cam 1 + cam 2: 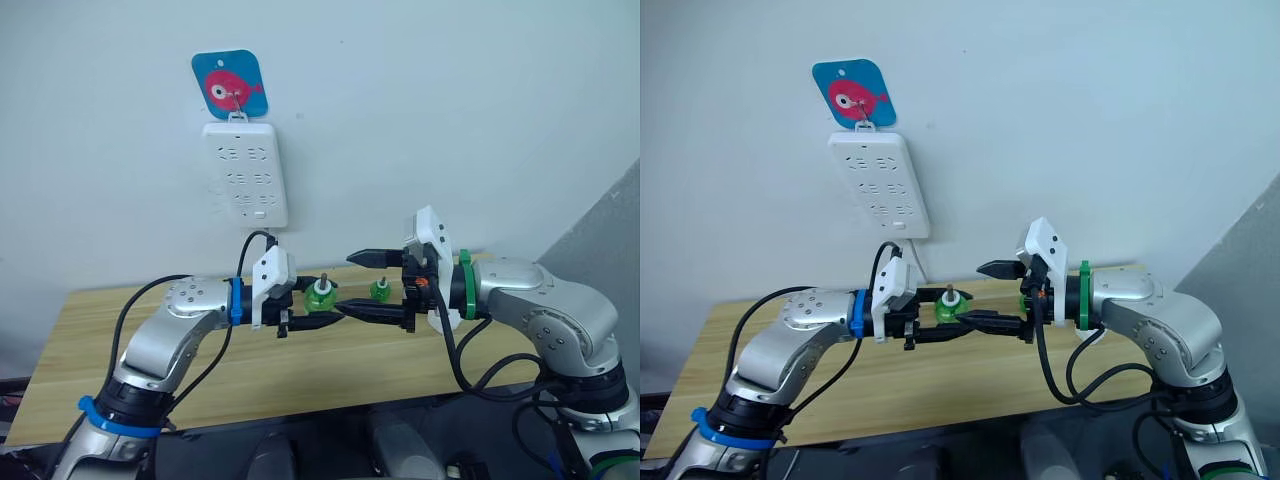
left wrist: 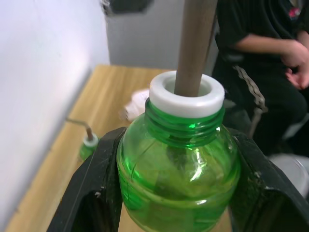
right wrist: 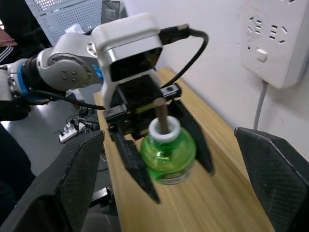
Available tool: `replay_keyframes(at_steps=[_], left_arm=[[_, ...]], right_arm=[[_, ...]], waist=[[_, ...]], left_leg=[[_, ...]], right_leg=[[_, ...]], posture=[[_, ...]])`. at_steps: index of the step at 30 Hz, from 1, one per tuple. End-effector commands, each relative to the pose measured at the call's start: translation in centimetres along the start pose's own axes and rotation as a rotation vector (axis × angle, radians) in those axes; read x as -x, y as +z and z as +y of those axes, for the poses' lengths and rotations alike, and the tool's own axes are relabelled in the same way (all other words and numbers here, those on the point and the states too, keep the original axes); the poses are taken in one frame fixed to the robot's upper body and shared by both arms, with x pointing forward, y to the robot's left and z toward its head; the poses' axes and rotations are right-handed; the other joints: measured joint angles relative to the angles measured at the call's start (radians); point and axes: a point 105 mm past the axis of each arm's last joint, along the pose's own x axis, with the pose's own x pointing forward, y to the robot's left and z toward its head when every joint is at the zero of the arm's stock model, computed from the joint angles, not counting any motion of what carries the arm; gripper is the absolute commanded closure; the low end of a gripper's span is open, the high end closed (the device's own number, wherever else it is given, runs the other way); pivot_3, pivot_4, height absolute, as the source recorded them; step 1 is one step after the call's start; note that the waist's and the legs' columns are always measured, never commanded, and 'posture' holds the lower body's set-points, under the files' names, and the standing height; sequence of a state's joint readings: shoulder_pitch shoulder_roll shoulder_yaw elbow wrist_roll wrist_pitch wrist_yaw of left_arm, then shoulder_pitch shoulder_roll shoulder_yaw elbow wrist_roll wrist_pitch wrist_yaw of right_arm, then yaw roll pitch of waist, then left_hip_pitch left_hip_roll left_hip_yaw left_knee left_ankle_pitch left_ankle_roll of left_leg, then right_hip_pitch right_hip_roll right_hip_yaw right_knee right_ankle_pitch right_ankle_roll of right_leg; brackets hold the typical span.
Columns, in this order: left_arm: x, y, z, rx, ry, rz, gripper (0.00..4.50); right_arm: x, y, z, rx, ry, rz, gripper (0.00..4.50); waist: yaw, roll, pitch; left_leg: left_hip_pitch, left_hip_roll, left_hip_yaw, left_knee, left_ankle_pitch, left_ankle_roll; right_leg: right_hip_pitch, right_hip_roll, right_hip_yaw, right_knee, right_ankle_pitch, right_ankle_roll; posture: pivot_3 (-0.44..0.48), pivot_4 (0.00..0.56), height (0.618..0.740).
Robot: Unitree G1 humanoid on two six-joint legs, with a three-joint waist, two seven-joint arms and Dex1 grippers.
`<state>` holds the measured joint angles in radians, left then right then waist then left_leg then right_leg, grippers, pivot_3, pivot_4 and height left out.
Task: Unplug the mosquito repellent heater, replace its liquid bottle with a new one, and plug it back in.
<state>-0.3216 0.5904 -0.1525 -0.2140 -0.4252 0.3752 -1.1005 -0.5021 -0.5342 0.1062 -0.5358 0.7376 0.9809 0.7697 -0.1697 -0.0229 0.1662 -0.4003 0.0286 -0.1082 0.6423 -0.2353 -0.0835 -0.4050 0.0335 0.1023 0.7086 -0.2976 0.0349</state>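
While the left gripper (image 1: pixel 308 318) pinches the round green translucent liquid bottle (image 1: pixel 321 296) between its two black fingers, white collar and brown wick pointing up, the right gripper (image 1: pixel 372 285) faces it with fingers spread wide, one above and one below the bottle's level, not touching it. My worry is the hand-over: if the right fingers close off-centre on that rounded, slick plastic belly, the bottle could squirt out sideways and drop onto the light wooden table (image 1: pixel 120 340) beneath. A bump against the wick could bend or snap it.

Just beyond the held bottle stands a second small green bottle with a dark wick (image 1: pixel 380 289) on the table; a sweeping arm could knock it over. I cannot tell which bottle is the new one.

Above the held bottle, the long white power strip (image 1: pixel 245 172) hangs on the wall under a blue fish-print hook card (image 1: pixel 229 87). The mosquito repellent heater may be the white lump (image 2: pixel 137 102) on the table beyond the bottle, though I cannot be sure.
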Motion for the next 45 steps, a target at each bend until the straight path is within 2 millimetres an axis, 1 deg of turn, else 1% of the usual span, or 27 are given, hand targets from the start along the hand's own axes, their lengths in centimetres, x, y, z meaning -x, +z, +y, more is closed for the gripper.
replay_keyframes(at_steps=[1, 10, 14, 23, 25, 27, 32, 34, 35, 40, 44, 45], left_arm=[[-0.2, 0.8, 0.1, -0.049, -0.014, -0.021, 2.15], [-0.2, 2.2, -0.5, -0.003, -0.077, -0.074, 2.15], [-0.2, 2.5, -0.5, 0.011, -0.084, -0.089, 2.15], [-0.4, 3.0, -0.4, 0.018, -0.086, -0.106, 2.15], [-0.4, 3.0, -0.3, 0.016, -0.083, -0.107, 2.15], [-0.4, 3.1, -0.2, 0.014, -0.077, -0.110, 2.15], [-0.3, 3.2, -0.1, 0.008, -0.074, -0.108, 2.15], [-0.3, 3.2, 0.0, 0.008, -0.068, -0.111, 2.15], [-0.2, 3.3, 0.1, 0.013, -0.064, -0.117, 2.15], [-0.2, 3.4, 0.3, 0.012, -0.039, -0.125, 2.15], [-0.1, 3.4, -0.1, 0.048, -0.068, -0.130, 2.15], [0.0, 3.3, 0.2, 0.041, -0.052, -0.120, 1.80]], right_arm=[[-0.1, 0.9, 0.5, 0.030, 0.046, -0.023, 0.00], [-1.6, 0.9, -0.1, 0.064, 0.055, -0.043, 0.00], [-2.2, 1.1, -0.2, 0.068, 0.057, -0.059, 0.00], [-2.6, 1.1, -0.2, 0.070, 0.064, -0.064, 0.00], [-2.6, 0.9, -0.1, 0.065, 0.069, -0.061, 0.35], [-2.6, 0.8, 0.0, 0.060, 0.077, -0.054, 0.82], [-2.7, 0.6, 0.2, 0.056, 0.085, -0.047, 2.73], [-2.7, 0.5, 0.2, 0.060, 0.089, -0.042, 3.42], [-2.7, 0.5, 0.3, 0.063, 0.090, -0.041, 3.67], [-2.7, 0.9, 0.3, 0.070, 0.093, -0.052, 3.67], [-2.5, 1.0, 0.1, 0.066, 0.089, -0.058, 3.67], [-2.4, 1.1, 0.0, 0.063, 0.085, -0.062, 3.67]], waist=[[0.000, 0.001, -0.006], [-0.003, 0.000, -0.015], [-0.003, 0.000, -0.017], [-0.002, 0.000, -0.023], [-0.002, 0.000, -0.024], [-0.002, 0.000, -0.024], [-0.002, 0.000, -0.026], [-0.002, 0.000, -0.029], [-0.002, 0.000, -0.031], [-0.002, 0.001, -0.036], [-0.002, 0.001, -0.037], [-0.002, 0.001, -0.037]], left_leg=[[0.000, 0.000, 0.000, 0.000, 0.000, 0.000], [0.000, 0.000, 0.000, 0.000, 0.000, 0.000], [0.000, 0.000, 0.000, 0.000, 0.000, 0.000], [0.000, 0.000, -0.001, 0.001, 0.000, 0.000], [0.000, 0.000, -0.001, 0.001, 0.000, 0.000], [0.000, 0.000, -0.001, 0.001, 0.000, 0.000], [0.000, 0.000, -0.001, 0.001, 0.000, 0.000], [0.000, 0.000, -0.001, 0.001, 0.000, 0.000], [0.000, 0.000, -0.001, 0.001, 0.000, 0.000], [0.000, 0.000, -0.001, 0.001, 0.000, 0.000], [0.001, 0.000, -0.002, 0.001, 0.000, 0.000], [0.001, 0.000, -0.002, 0.001, 0.000, 0.000]], right_leg=[[0.000, 0.000, 0.000, 0.000, 0.000, 0.000], [0.000, 0.000, 0.000, 0.000, 0.000, 0.000], [0.000, 0.000, 0.000, 0.000, 0.000, 0.000], [0.000, 0.000, -0.001, 0.001, 0.000, 0.000], [0.000, 0.000, -0.001, 0.001, 0.000, 0.000], [0.000, 0.000, -0.001, 0.001, 0.000, 0.000], [0.000, 0.000, -0.001, 0.002, 0.000, 0.000], [0.000, 0.000, -0.001, 0.002, 0.000, 0.000], [0.000, 0.000, -0.001, 0.002, 0.000, 0.000], [0.000, 0.000, -0.001, 0.003, 0.000, 0.000], [0.000, 0.000, -0.001, 0.003, 0.000, 0.000], [0.000, 0.000, -0.001, 0.003, 0.000, 0.000]], posture=[[-0.160, 0.049, 0.740], [-0.160, 0.044, 0.740], [-0.160, 0.044, 0.740], [-0.154, 0.041, 0.740], [-0.154, 0.042, 0.740], [-0.151, 0.042, 0.740], [-0.148, 0.039, 0.740], [-0.148, 0.039, 0.740], [-0.147, 0.038, 0.740], [-0.148, 0.036, 0.740], [-0.149, 0.033, 0.740], [-0.148, 0.033, 0.740]])
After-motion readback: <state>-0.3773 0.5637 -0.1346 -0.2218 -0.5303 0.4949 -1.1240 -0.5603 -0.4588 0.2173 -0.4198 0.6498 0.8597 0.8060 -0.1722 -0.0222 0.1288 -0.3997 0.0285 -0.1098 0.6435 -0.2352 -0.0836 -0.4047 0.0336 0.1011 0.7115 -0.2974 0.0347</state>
